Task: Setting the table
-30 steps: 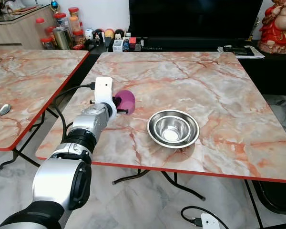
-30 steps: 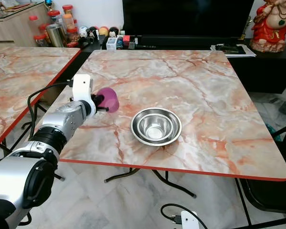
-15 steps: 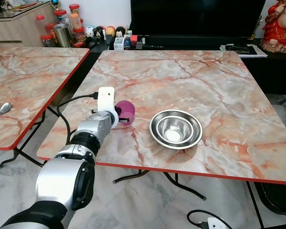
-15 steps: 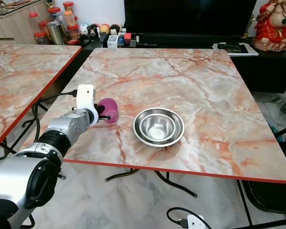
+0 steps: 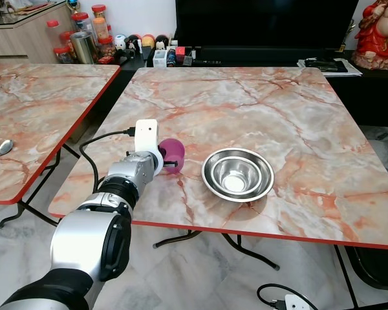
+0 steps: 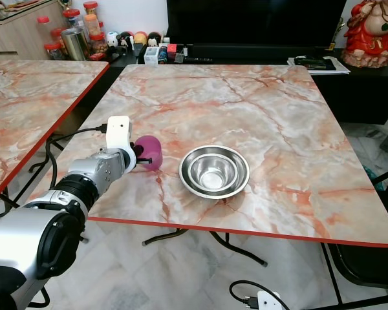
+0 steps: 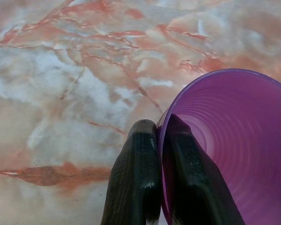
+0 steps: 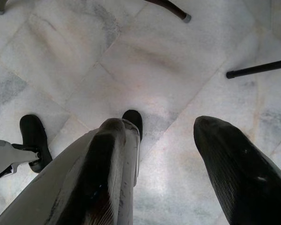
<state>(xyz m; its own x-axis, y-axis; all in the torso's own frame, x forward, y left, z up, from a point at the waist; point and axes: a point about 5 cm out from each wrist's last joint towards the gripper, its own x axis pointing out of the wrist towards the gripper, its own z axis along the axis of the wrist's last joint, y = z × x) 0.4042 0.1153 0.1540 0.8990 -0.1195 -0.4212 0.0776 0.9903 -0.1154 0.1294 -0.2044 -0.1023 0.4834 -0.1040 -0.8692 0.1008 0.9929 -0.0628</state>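
Purple cup (image 5: pixel 172 155) rim pinched tight in my left gripper (image 7: pixel 160 136), low over the marble table (image 5: pixel 297 110); steel bowls (image 5: pixel 237 174) beyond it, nothing between.

You're in a home living-dining room: marble-look tables (image 5: pixel 258 110), a big television (image 5: pixel 265 26), storage jars (image 5: pixel 84 29), tiled floor (image 5: pixel 200 271).

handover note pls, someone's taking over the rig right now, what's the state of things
Left gripper: shut on the rim of the purple cup, one finger inside, one outside; the cup is tilted over the near left part of the marble table.
Right gripper: open, hanging idle over the floor.
Nested steel bowls: on the table, right of the cup, apart from it.
Done: bowls set out, cup brought to the table.
Left: stand the cup upright beside the bowls and let go. Spoons lie on the neighbouring table.
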